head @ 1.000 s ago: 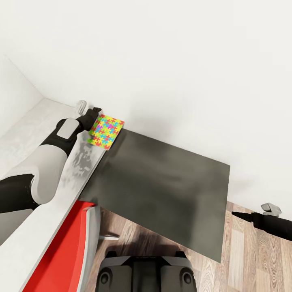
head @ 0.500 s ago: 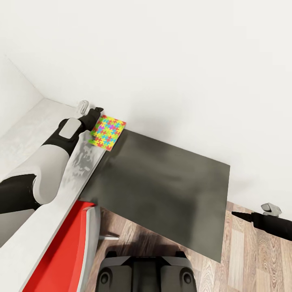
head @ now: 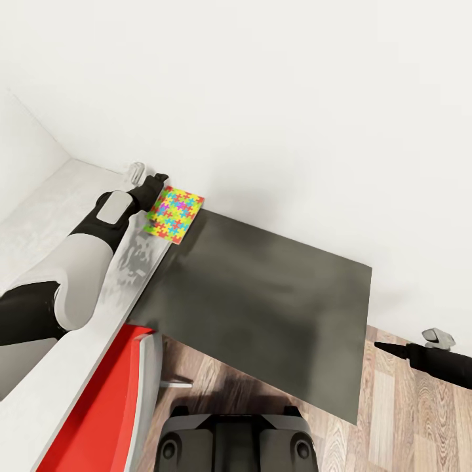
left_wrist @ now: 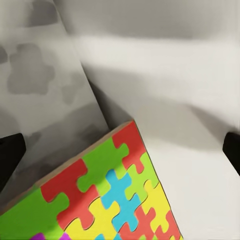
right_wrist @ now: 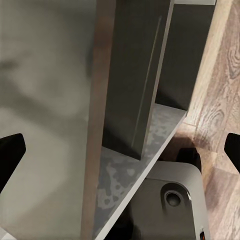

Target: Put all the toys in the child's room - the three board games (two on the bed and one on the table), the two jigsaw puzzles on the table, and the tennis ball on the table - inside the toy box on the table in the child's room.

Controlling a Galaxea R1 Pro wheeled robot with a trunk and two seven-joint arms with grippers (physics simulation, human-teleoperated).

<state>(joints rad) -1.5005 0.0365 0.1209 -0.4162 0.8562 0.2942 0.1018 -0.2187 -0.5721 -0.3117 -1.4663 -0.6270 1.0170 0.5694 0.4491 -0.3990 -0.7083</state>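
Left gripper spread wide, fingertips flanking the jigsaw puzzle without touching. Puzzle lies flat at the table's end edge, one corner near the wall; no writing on it. Right gripper also spread, high over wood floor beside the dark toy box.

Jigsaw puzzle: flat board with a smooth, matt printed face and a raw brown edge, apparently cardboard. Table: pale top with a mottled, stone-like, low-sheen finish; the toy box on it is dark grey, matt and faintly clouded. Floor: wood planks with visible grain. Chair: smooth red shell, likely plastic.
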